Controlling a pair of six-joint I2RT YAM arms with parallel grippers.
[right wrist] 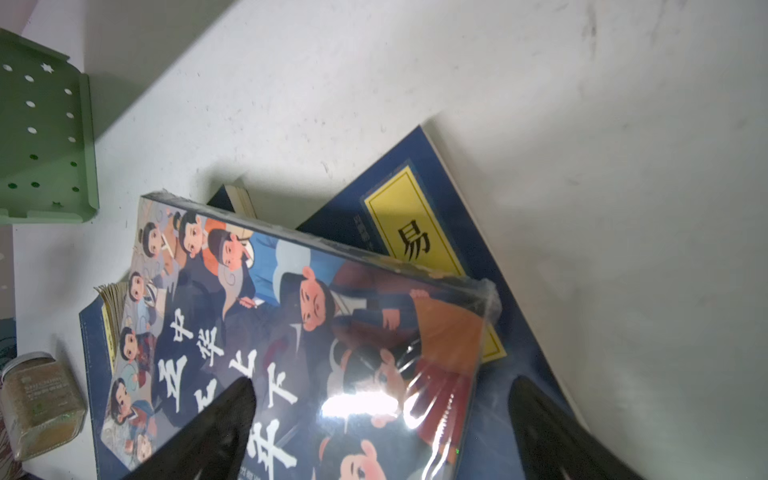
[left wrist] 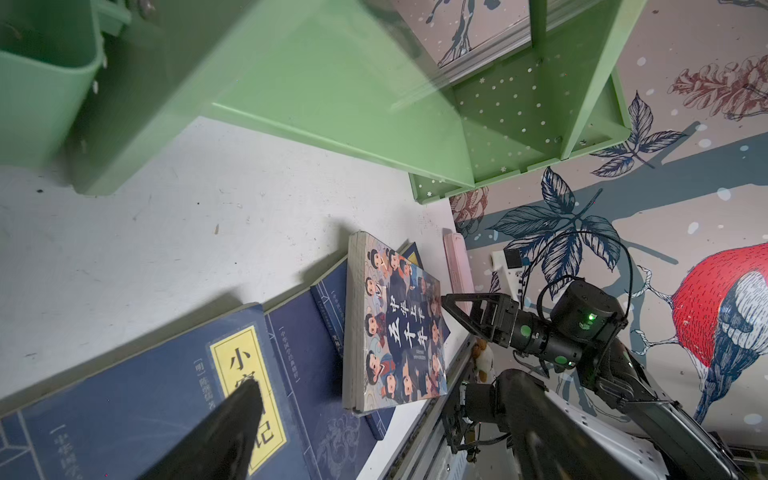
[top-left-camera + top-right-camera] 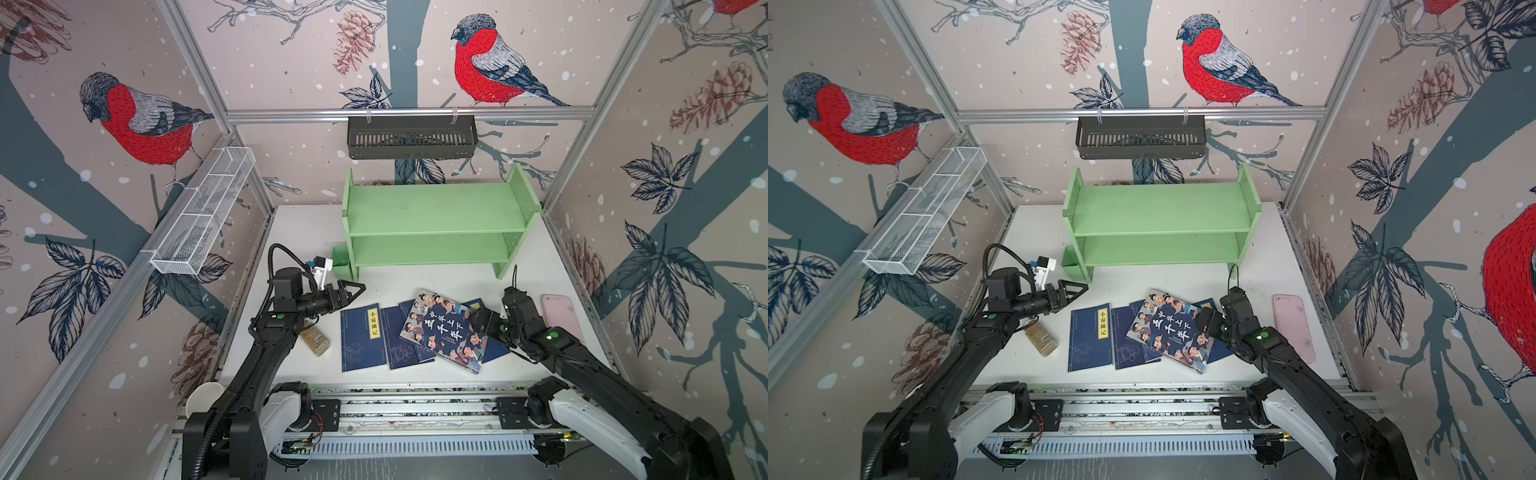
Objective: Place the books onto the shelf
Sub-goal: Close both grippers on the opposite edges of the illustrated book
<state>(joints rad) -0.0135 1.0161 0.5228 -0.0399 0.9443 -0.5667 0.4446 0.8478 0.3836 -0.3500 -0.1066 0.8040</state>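
As I am looking down in both top views, the books (image 3: 360,345) are lying flat on the table (image 3: 415,282) in front of the green shelf (image 3: 436,224). They are navy paperbacks with yellow labels, fanned out, and a cartoon book (image 3: 446,328) is slanting on top. My left gripper (image 3: 360,287) is hanging near the shelf's cup (image 3: 341,259), and my right gripper (image 3: 477,316) is sitting at the cartoon book's edge. In the left wrist view, my left fingers (image 2: 232,428) are standing wide, gripping nothing. In the right wrist view, my right fingers (image 1: 226,415) are spreading wide, straddling the cartoon book's glossy wrapped corner without clamping it.
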